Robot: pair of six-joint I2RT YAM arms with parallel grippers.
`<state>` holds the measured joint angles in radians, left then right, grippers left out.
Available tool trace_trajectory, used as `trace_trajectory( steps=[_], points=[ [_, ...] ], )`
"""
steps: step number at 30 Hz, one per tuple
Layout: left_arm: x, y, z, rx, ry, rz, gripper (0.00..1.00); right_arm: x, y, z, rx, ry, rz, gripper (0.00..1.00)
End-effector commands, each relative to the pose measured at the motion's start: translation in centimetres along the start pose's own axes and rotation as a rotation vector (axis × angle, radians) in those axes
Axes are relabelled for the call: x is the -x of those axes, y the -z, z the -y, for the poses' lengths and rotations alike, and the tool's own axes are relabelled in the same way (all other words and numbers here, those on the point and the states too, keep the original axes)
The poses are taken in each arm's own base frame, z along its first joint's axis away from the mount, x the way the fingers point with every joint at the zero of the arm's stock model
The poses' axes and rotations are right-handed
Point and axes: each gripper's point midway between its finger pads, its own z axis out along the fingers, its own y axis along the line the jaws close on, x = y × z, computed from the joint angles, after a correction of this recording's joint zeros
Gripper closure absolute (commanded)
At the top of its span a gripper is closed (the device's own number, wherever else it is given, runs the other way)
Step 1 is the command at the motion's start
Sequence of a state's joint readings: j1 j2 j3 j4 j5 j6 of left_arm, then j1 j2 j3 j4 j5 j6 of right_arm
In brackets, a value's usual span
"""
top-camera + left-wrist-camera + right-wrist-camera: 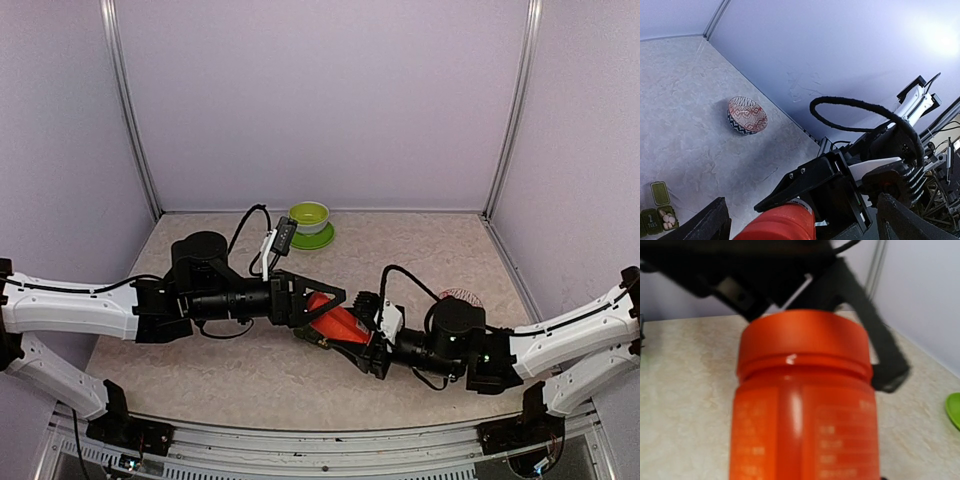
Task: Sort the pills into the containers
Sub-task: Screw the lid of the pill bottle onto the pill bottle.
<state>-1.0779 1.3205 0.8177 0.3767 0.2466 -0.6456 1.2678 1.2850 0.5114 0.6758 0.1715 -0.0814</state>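
A red pill bottle (pixel 335 320) hangs tilted above the table's middle, with my right gripper (pixel 372 345) shut on its lower body. It fills the right wrist view, its cap (pixel 802 340) still on. My left gripper (pixel 322 298) is open, one finger (pixel 877 345) on either side of the cap end. In the left wrist view the bottle (pixel 777 225) lies between my wide-apart fingers (pixel 707 225). The containers (pixel 655 217), a dark green strip, lie on the table below; one lid is up, with white pills (pixel 668 219) inside that compartment.
A lime-green bowl on a saucer (pixel 310 222) stands at the back centre. A red-and-white patterned bowl (pixel 746 115) sits on the right side, partly behind my right arm in the top view (pixel 462 296). Lilac walls enclose the table.
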Motion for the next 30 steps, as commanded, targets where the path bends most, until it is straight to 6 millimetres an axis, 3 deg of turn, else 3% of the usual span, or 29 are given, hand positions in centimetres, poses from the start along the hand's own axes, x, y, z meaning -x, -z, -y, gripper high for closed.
trace_trajectory(
  steps=[1, 8, 18, 25, 30],
  points=[
    [0.4, 0.1, 1.9, -0.084, -0.017, 0.019, 0.01, 1.2, -0.7, -0.6, 0.017, -0.017, 0.034, 1.00],
    [1.0, 1.0, 1.6, -0.041, -0.030, 0.048, 0.01, 2.1, 0.1, -0.3, 0.007, -0.024, 0.070, 1.00],
    [-0.3, 0.7, 1.3, -0.047, -0.001, 0.004, 0.01, 3.1, 2.2, 2.7, -0.135, 0.002, 0.064, 1.00],
    [-0.3, 0.4, 2.2, -0.087, -0.006, 0.009, 0.01, 2.0, 1.5, 2.9, -0.161, 0.009, 0.009, 1.00],
    [-0.3, 0.2, 2.5, -0.096, -0.009, 0.009, 0.01, 1.3, 0.3, 1.3, -0.080, 0.006, -0.005, 1.00]
  ],
)
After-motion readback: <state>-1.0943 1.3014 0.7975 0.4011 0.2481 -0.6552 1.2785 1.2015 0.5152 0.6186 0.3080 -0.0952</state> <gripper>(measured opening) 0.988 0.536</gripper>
